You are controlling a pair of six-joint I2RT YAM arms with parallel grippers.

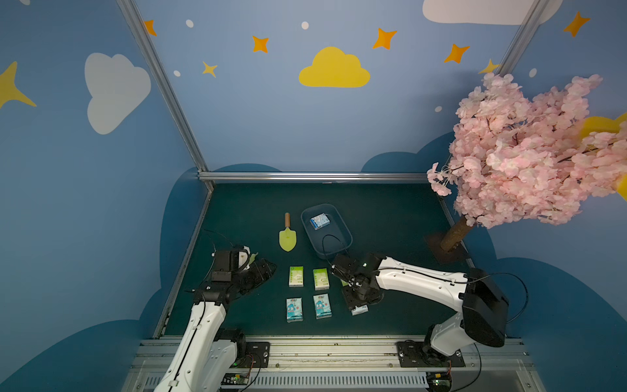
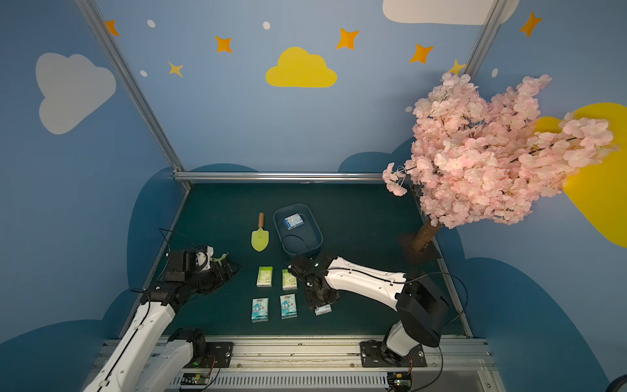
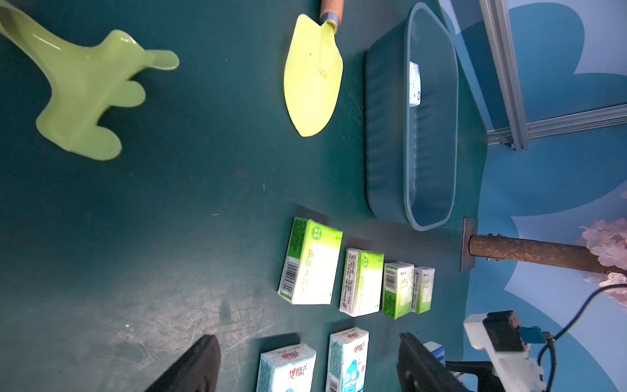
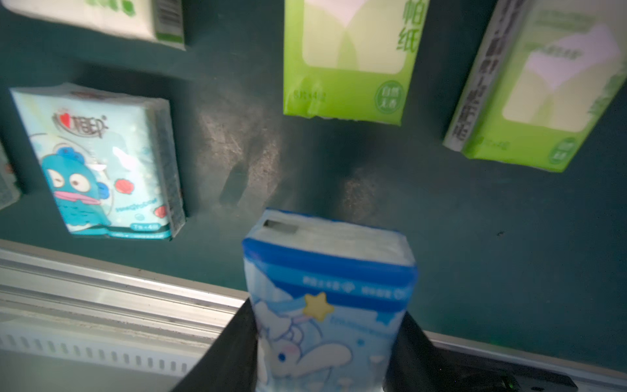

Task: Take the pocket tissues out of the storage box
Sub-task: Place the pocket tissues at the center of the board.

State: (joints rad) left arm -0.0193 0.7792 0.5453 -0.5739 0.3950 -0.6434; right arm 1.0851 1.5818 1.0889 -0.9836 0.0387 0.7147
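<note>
Over the green mat (image 1: 390, 217), our right gripper (image 4: 325, 325) pinches 1 blue pack (image 4: 327, 268) between its jaws (left gripper (image 3: 307, 346): jaws apart).

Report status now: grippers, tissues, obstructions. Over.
Left gripper open, empty. Right gripper shut on a blue tissue pack, near the table's front edge. One blue pack left in the storage box. Trowel beside the box, not blocking.

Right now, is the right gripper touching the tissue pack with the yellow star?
Touching. The right wrist view shows the right gripper with its black fingers pressed against both sides of the star tissue pack.
</note>
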